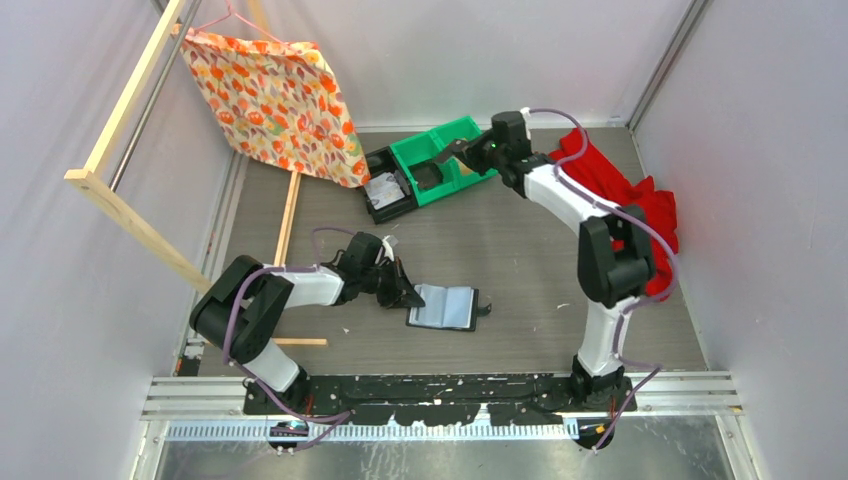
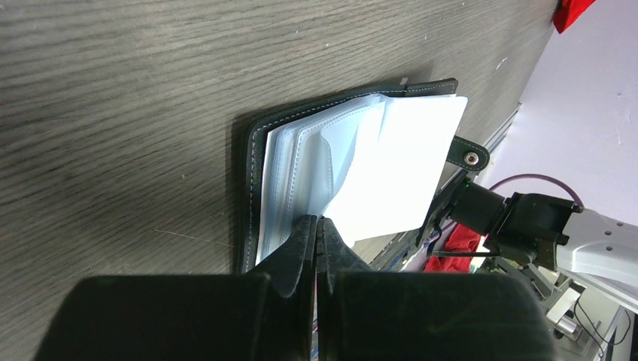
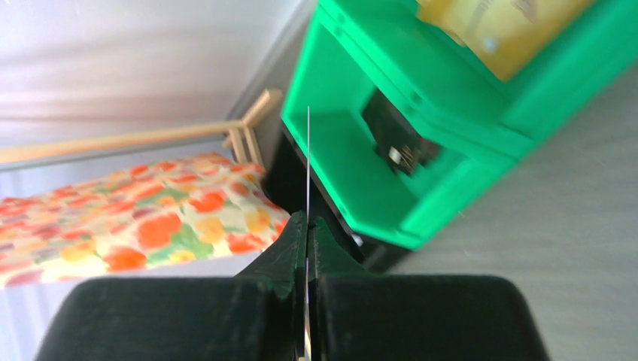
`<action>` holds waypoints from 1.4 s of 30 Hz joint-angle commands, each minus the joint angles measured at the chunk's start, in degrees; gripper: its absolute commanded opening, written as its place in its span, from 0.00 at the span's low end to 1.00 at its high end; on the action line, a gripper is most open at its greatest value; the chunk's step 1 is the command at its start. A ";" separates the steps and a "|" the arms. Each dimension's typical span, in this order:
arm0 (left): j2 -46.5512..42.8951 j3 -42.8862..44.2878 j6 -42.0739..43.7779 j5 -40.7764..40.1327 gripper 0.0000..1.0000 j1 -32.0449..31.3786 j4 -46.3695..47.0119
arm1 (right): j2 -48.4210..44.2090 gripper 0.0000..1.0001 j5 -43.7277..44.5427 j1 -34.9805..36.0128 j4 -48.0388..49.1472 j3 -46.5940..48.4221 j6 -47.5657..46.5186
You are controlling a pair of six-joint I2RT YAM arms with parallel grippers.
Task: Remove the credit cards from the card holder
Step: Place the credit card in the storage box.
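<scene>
The card holder [image 1: 446,308] lies open on the grey table, black cover down and glossy sleeves up. In the left wrist view its snap tab [image 2: 468,156] points right and a white sheet [image 2: 399,173] stands up from the sleeves. My left gripper [image 2: 317,220] is shut, its tips pinching the lower edge of those sleeves. My right gripper [image 3: 308,219] is shut on a credit card [image 3: 308,162], which shows edge-on as a thin white line. It hangs over the green bin [image 3: 353,165] at the back of the table.
A black bin [image 1: 385,195] holding pale flat items stands against the green bin [image 1: 447,160], which holds a black object [image 3: 395,139]. A patterned cloth [image 1: 275,100] hangs on a wooden frame [image 1: 120,200] at the back left. A red cloth [image 1: 625,190] lies at the right.
</scene>
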 commanded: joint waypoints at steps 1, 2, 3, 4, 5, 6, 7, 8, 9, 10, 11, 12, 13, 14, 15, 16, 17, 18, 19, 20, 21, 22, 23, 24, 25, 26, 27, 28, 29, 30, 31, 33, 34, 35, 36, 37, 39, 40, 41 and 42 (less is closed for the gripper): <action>1.03 -1.00 2.42 -5.74 0.00 0.30 -5.70 | 8.00 0.01 9.13 2.68 1.43 12.56 3.29; 1.04 -1.05 2.32 -5.58 0.00 0.30 -5.60 | 9.90 0.01 9.65 3.21 1.01 14.87 3.37; 1.04 -1.23 2.26 -5.41 0.00 0.32 -5.57 | 12.20 0.01 9.99 3.71 1.31 16.90 3.45; 0.95 -1.38 2.25 -5.35 0.00 0.31 -5.55 | 13.92 0.01 10.26 4.03 1.53 18.49 3.53; 0.96 -1.54 2.25 -5.31 0.00 0.30 -5.50 | 15.48 0.01 10.41 4.24 1.93 19.81 4.13; 1.03 -1.67 2.25 -5.18 0.00 0.30 -5.27 | 16.93 0.01 10.36 4.47 2.01 21.41 4.72; 1.31 -1.93 2.25 -5.01 0.00 0.30 -4.86 | 18.43 0.01 10.51 4.63 1.32 23.16 5.00; 1.64 -1.96 2.17 -4.61 0.00 0.30 -4.50 | 19.53 0.01 11.14 4.95 0.40 24.93 4.99; 1.97 -1.86 2.23 -4.54 0.00 0.30 -4.41 | 20.27 0.01 12.41 5.33 -0.27 25.93 4.86; 2.32 -1.84 2.27 -4.44 0.00 0.30 -4.34 | 20.63 0.01 13.77 5.77 -0.28 26.23 4.77; 2.48 -1.85 2.05 -4.42 0.00 0.30 -4.02 | 21.02 0.01 14.83 6.12 -0.01 26.26 4.78; 2.52 -1.96 1.80 -4.42 0.00 0.30 -3.76 | 21.51 0.01 15.10 6.31 1.25 26.04 4.86; 2.51 -2.13 1.54 -4.42 0.00 0.30 -3.08 | 22.02 0.01 14.88 6.47 3.39 25.54 5.25; 2.53 -2.24 1.39 -4.23 0.00 0.30 -2.60 | 22.77 0.01 15.09 6.69 3.92 25.52 5.61; 2.70 -2.20 1.37 -4.05 0.00 0.30 -2.30 | 23.54 0.01 16.06 7.10 3.85 26.10 5.67; 2.92 -2.13 1.49 -3.88 0.00 0.30 -2.22 | 23.89 0.01 16.74 7.29 3.69 26.34 5.68; 3.19 -1.92 1.72 -3.66 0.01 0.30 -2.35 | 24.42 0.01 17.34 7.50 3.69 26.45 5.86; 3.43 -1.72 1.98 -3.51 0.00 0.28 -2.52 | 24.88 0.01 17.55 7.70 3.93 26.52 6.14; 3.54 -1.68 2.18 -3.39 0.00 0.30 -2.63 | 25.47 0.01 17.38 7.82 3.99 26.61 6.46; 3.45 -1.78 2.30 -3.41 0.00 0.30 -2.72 | 25.97 0.01 17.67 8.07 4.00 26.70 6.74; 3.38 -2.00 2.33 -3.45 0.00 0.30 -2.61 | 26.39 0.01 18.25 8.34 3.99 27.03 6.79; 3.31 -2.15 2.33 -3.44 0.00 0.30 -2.50 | 27.12 0.01 18.88 8.45 4.04 27.44 6.73; 3.21 -2.31 2.38 -3.45 0.01 0.30 -2.47 | 27.70 0.01 18.99 8.50 4.04 27.98 7.02; 3.19 -2.45 2.42 -3.49 0.00 0.30 -2.42 | 28.14 0.01 19.03 8.51 4.00 28.17 7.34; 3.14 -2.69 2.49 -3.46 0.01 0.30 -2.23 | 28.52 0.01 19.24 8.46 4.07 28.26 7.67; 3.02 -3.02 2.51 -3.45 0.01 0.35 -1.94 | 28.67 0.01 19.33 8.54 4.03 28.14 7.93; 2.99 -3.16 2.46 -3.44 0.00 0.35 -1.72 | 28.78 0.05 19.26 8.54 4.00 27.87 8.23; 3.06 -3.39 2.38 -3.43 0.01 0.31 -1.56 | 28.70 0.12 19.23 8.56 5.41 27.51 8.12; 3.04 -3.57 2.22 -3.34 0.00 0.30 -1.32 | 28.35 0.18 19.37 8.68 5.55 27.08 7.88; 3.09 -3.70 2.02 -3.28 0.01 0.32 -0.91 | 27.79 0.23 19.63 8.77 5.64 26.47 7.37; 3.17 -3.81 1.91 -3.21 0.01 0.31 -0.72 | 27.03 0.26 20.02 8.90 5.84 25.60 7.14; 3.20 -3.84 1.90 -3.10 0.01 0.30 -0.49 | 25.37 0.34 20.22 8.97 6.29 23.72 6.51; 3.06 -3.82 1.83 -3.10 0.00 0.30 -0.45 | 24.44 0.36 20.09 8.94 6.65 22.72 6.12; 2.98 -3.83 1.81 -3.14 0.00 0.26 -0.38 | 23.38 0.38 19.69 8.91 7.32 21.62 5.63; 2.86 -3.91 1.73 -3.18 0.00 0.25 -0.13 | 22.23 0.39 19.33 8.91 8.07 20.13 5.32; 2.83 -3.92 1.72 -2.99 0.00 0.22 0.15 | 20.86 0.41 18.98 8.91 9.27 18.43 5.16; 2.59 -3.61 2.28 -3.15 0.00 0.21 -0.55 | 18.31 0.43 17.52 8.89 11.43 15.18 4.96; 2.55 -3.44 2.55 -3.23 0.00 0.21 -0.90 | 16.99 0.43 16.86 8.93 11.92 14.06 4.53; 2.43 -3.13 2.78 -3.27 0.00 0.21 -1.15 | 14.80 0.43 16.02 8.98 12.28 12.76 3.86; 2.29 -2.99 2.96 -3.31 0.00 0.21 -1.49 | 12.90 0.43 15.71 8.97 12.88 11.19 2.83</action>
